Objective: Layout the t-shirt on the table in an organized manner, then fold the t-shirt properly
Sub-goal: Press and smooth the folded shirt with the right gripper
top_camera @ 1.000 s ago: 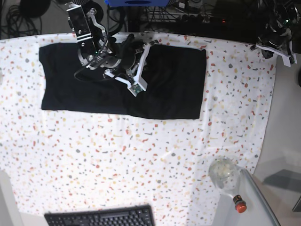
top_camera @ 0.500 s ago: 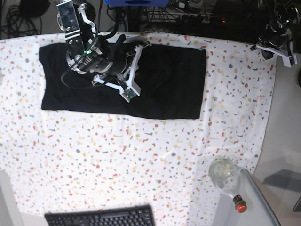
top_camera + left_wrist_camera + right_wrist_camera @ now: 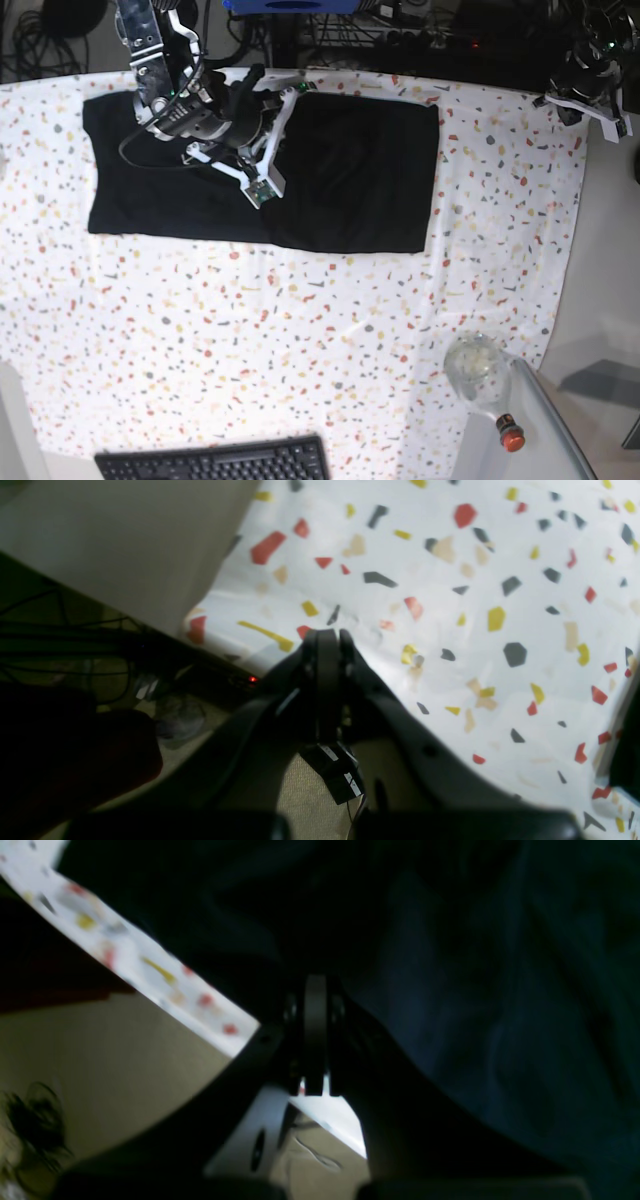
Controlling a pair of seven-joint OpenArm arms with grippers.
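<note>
Both grippers have their fingers pressed together with nothing between them. Right gripper (image 3: 315, 990) hangs over the t-shirt (image 3: 340, 190) near the garment's far edge, its white-framed body showing in the base view (image 3: 262, 135). Left gripper (image 3: 325, 640) sits off at the far corner of the table (image 3: 300, 330), above the speckled cloth's edge, well apart from the garment. Folded into a wide black rectangle, the t-shirt lies flat along the table's far side. No writing or label on it can be read. A black keyboard (image 3: 215, 462) lies at the near edge, a clear glass jar (image 3: 477, 366) near the right corner.
</note>
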